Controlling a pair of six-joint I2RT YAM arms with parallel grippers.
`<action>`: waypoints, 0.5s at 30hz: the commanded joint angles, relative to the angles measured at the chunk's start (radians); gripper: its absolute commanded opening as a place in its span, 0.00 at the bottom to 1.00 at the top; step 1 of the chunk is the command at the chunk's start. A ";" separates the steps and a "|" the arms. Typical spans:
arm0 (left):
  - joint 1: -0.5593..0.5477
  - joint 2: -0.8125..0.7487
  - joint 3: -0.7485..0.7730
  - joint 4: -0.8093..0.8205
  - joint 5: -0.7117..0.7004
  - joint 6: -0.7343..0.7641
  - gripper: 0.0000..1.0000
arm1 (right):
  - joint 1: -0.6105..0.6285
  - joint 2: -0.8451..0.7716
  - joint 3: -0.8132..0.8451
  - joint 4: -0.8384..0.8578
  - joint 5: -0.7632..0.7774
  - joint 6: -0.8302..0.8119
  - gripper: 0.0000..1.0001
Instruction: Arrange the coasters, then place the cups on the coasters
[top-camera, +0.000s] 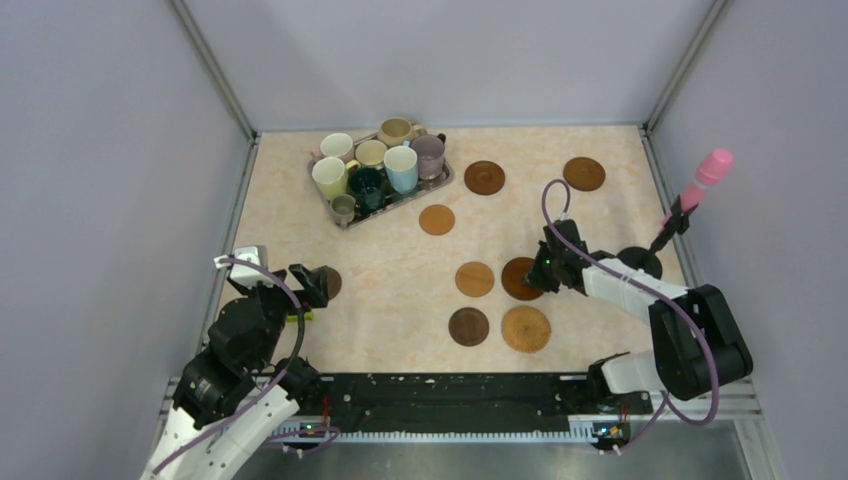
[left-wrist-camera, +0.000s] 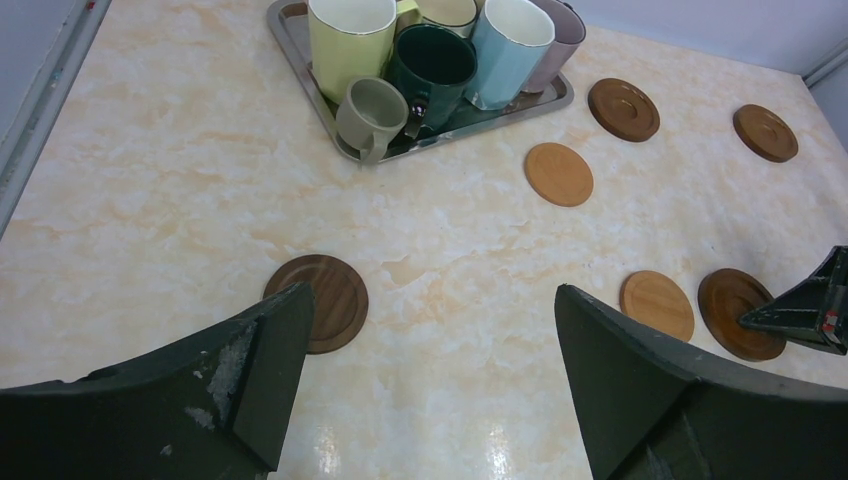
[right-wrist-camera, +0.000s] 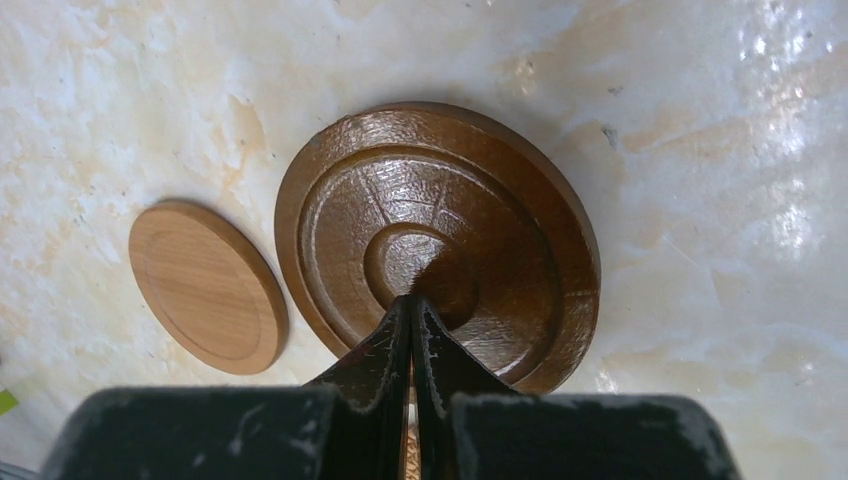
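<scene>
Two jaws of the right gripper are pressed fully together and hold nothing. The closed tip bears on the centre dimple of a dark brown coaster. My judgement is that this is a press-and-slide contact, not a grasp, because a thin flat disc lying on the table offers no edge to pinch. A light wood coaster lies just beside it, not touching, which suggests the two are being lined up as neighbours.

The left gripper hangs empty with its jaws spread wide, above a walnut coaster near the table's left edge. It looks poised to deal with that outlier.

There are eight coasters in all. Besides these three, two lie near the near edge, two toward the far edge, and one tan disc is just off the tray's near side. The spacing is uneven, so I judge the arranging to be under way.

All eight cups are crowded on the silver tray toward the far-left corner, and none is on a coaster yet. A pink-tipped stick on a black base stands by the right edge, close behind the right arm — a snag risk on any wide sweep.
</scene>
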 joint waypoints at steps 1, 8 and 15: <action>0.002 0.002 -0.004 0.045 0.015 0.008 0.95 | 0.017 -0.042 -0.061 -0.105 0.012 0.000 0.00; 0.002 0.000 -0.002 0.042 0.011 0.006 0.95 | 0.018 -0.038 -0.050 -0.093 0.023 -0.015 0.00; 0.003 -0.002 -0.002 0.040 0.010 0.005 0.95 | 0.017 0.004 0.017 -0.095 0.080 -0.056 0.00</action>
